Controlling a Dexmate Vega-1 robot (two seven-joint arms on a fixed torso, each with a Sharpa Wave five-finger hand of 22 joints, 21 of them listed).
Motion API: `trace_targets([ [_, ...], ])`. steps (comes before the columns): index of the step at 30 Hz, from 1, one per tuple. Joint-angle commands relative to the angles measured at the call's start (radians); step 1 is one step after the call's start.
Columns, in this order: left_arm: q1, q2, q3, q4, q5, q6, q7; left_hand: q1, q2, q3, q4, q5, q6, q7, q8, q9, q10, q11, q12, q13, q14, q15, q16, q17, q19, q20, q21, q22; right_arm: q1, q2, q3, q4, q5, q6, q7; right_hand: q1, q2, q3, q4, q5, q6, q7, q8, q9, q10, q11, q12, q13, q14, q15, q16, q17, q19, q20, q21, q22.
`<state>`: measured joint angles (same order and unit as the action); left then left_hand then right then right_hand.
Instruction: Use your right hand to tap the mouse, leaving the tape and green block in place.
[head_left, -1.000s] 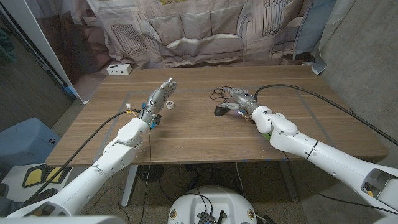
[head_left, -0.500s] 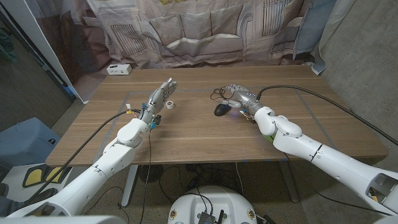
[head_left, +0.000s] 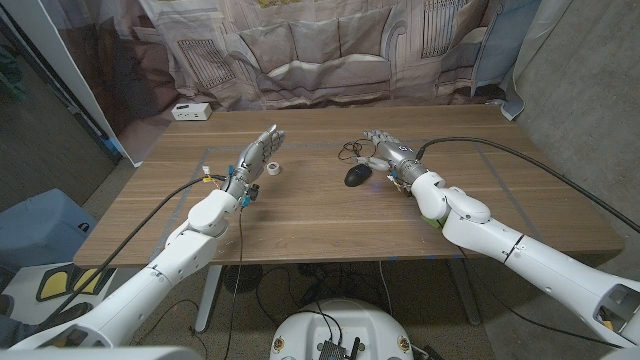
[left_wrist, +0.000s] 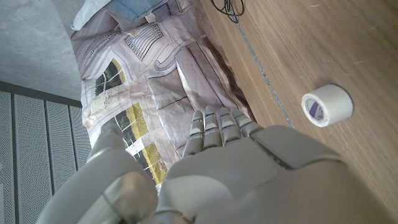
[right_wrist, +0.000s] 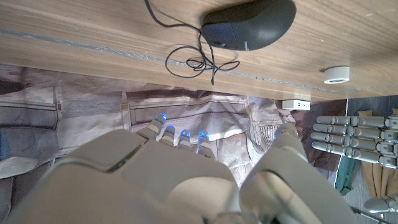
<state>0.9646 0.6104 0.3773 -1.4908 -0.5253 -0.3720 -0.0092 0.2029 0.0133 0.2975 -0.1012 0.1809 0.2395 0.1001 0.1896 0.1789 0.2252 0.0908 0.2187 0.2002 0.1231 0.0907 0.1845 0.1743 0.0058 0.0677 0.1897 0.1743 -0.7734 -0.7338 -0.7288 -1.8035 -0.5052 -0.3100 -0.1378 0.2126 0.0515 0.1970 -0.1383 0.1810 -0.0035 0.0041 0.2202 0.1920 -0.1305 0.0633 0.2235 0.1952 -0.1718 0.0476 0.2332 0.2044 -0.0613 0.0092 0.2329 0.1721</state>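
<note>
My right hand (head_left: 388, 152) hovers beside the mouse (head_left: 356, 176), fingers spread, gripping nothing; I judge the tap needs a short leftward dip

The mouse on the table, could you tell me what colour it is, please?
Black; the mouse shows best in the right wrist view.

Head camera looks down over the worktop (head_left: 300, 215) from behind; each wrist camera peers close along its hand's palm, inverted; all three share the tape (head_left: 273, 168)
</note>
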Motion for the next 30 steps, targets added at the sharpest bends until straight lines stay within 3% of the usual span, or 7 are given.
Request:
trace_targets([
  [1, -0.009, -0.002, 0.003, 0.004, -0.005, -0.003, -0.017, 0.004, 0.013, 0.003, -0.005, 0.001, 0.007, -0.002, 0.005, 0.003, 0.002, -0.003, 0.001, 0.002, 0.009, -0.003, 0.004, 0.005, 0.003, 0.006, 0.009, 0.005, -0.046, -0.005, 0.061, -0.011, 0.064, 0.085, -0.087, 0.008, -0.004, 0.004, -0.004, 0.005, 0.042, 0.004, 0.014, 0.004, 0.021, 0.003, 0.01, 0.001, -0.026, -0.006, 0.006, 0.0, 0.017, -0.003, 0.001, 0.0],
  [10, -0.015, -0.003, 0.004, 0.008, -0.006, -0.014, -0.029, 0.005, 0.015, 0.004, -0.007, 0.001, -0.002, 0.003, 0.001, 0.003, -0.002, -0.002, -0.001, 0.002, 0.007, -0.003, 0.003, 0.005, 0.002, -0.002, 0.008, 0.005, -0.086, -0.008, 0.12, -0.012, 0.131, 0.167, -0.153, 0.014, -0.006, 0.005, -0.006, 0.006, 0.047, 0.011, 0.008, 0.004, 0.043, -0.004, 0.011, 0.0, -0.004, -0.016, 0.008, -0.002, 0.059, -0.018, 0.006, 0.0],
  [15, -0.018, -0.002, 0.005, 0.01, -0.006, -0.02, -0.037, 0.006, 0.015, 0.004, -0.008, 0.001, 0.0, 0.003, 0.002, 0.003, -0.001, -0.002, 0.0, 0.002, 0.007, -0.005, 0.003, 0.004, 0.003, -0.002, 0.008, 0.005, -0.099, -0.011, 0.142, -0.014, 0.156, 0.198, -0.167, 0.024, -0.01, 0.007, -0.009, 0.007, 0.045, 0.022, -0.003, 0.002, 0.081, 0.0, 0.015, -0.002, 0.043, -0.028, 0.014, -0.005, 0.134, -0.048, 0.019, -0.001],
  [20, -0.027, -0.005, 0.007, 0.021, -0.013, -0.028, -0.055, 0.009, 0.018, 0.006, -0.01, 0.002, -0.003, 0.011, 0.001, 0.004, -0.003, 0.006, -0.001, 0.002, 0.009, -0.004, 0.004, 0.004, 0.013, -0.04, 0.012, 0.005, -0.113, -0.011, 0.165, -0.016, 0.185, 0.222, -0.178, 0.029, -0.013, 0.007, -0.01, 0.008, 0.045, 0.034, -0.007, 0.001, 0.103, 0.001, 0.017, -0.002, 0.068, -0.029, 0.017, -0.007, 0.171, -0.052, 0.024, -0.001],
  [29, -0.033, -0.014, 0.012, 0.024, -0.001, -0.03, -0.044, 0.011, 0.021, 0.008, -0.012, 0.002, -0.006, 0.014, 0.0, 0.004, -0.003, 0.007, -0.001, 0.002, 0.008, -0.002, 0.003, 0.004, 0.015, -0.039, 0.011, 0.004, -0.136, -0.011, 0.211, -0.012, 0.281, 0.265, -0.16, 0.035, -0.016, 0.007, -0.011, 0.01, 0.059, 0.046, -0.005, 0.001, 0.128, 0.007, 0.019, -0.003, 0.088, -0.026, 0.017, -0.008, 0.202, -0.049, 0.026, -0.002],
  [30, -0.033, -0.015, 0.012, 0.024, 0.001, -0.03, -0.04, 0.013, 0.022, 0.008, -0.013, 0.002, -0.006, 0.015, 0.0, 0.004, -0.003, 0.008, -0.001, 0.002, 0.008, -0.001, 0.003, 0.004, 0.018, -0.059, 0.012, 0.004, -0.139, -0.01, 0.217, -0.008, 0.294, 0.274, -0.161, 0.035, -0.016, 0.007, -0.011, 0.01, 0.061, 0.045, -0.005, 0.001, 0.128, 0.007, 0.019, -0.003, 0.088, -0.025, 0.017, -0.008, 0.204, -0.048, 0.026, -0.002],
])
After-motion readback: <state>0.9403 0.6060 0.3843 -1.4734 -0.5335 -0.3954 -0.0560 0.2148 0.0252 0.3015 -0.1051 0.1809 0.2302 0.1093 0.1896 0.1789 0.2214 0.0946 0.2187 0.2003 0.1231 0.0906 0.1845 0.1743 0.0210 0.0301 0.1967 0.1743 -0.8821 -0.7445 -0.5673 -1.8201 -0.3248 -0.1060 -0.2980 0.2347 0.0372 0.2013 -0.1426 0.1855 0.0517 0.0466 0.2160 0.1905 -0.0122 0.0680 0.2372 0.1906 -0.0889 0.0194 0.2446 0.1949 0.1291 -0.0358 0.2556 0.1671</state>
